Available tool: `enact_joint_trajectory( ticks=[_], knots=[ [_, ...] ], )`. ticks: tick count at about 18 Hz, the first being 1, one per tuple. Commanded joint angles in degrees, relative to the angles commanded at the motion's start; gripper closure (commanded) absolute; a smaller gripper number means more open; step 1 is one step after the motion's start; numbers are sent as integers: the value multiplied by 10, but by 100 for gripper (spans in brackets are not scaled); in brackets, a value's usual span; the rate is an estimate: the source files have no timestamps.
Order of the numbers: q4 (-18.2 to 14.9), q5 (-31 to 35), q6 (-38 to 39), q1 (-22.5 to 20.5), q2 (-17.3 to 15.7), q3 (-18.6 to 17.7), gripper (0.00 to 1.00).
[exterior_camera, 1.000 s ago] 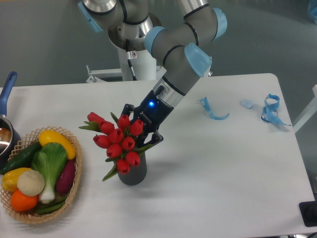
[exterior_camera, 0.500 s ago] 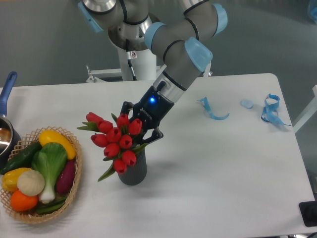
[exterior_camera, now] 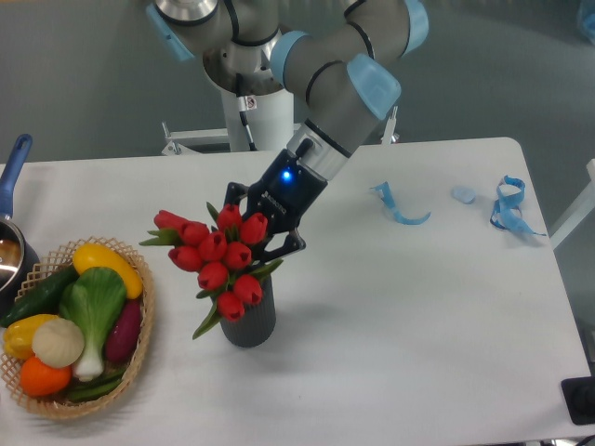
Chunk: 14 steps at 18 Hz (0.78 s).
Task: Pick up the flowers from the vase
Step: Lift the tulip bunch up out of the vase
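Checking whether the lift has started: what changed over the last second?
The gripper rose, and the flowers moved up with it, though their stems still sit in the vase. Vase, basket and blue scraps stayed put.

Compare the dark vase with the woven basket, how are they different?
The vase is a dark grey, upright cylinder; the basket is tan, woven, wide and shallow. The vase holds the red flowers, which the gripper reaches among; the basket holds vegetables and nothing touches it. The vase sits near the table's middle, the basket at its left edge. Both are open-topped containers standing on the table.
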<state>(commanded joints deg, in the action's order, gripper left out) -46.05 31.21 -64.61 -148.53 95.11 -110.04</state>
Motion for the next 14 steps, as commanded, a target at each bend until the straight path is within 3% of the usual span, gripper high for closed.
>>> enact_joint_trajectory(
  ticks=[4,14],
  knots=[
    [1,-23,40,-18,-19,12,66],
    [0,-74,112,-74,-26,69,66]
  ],
)
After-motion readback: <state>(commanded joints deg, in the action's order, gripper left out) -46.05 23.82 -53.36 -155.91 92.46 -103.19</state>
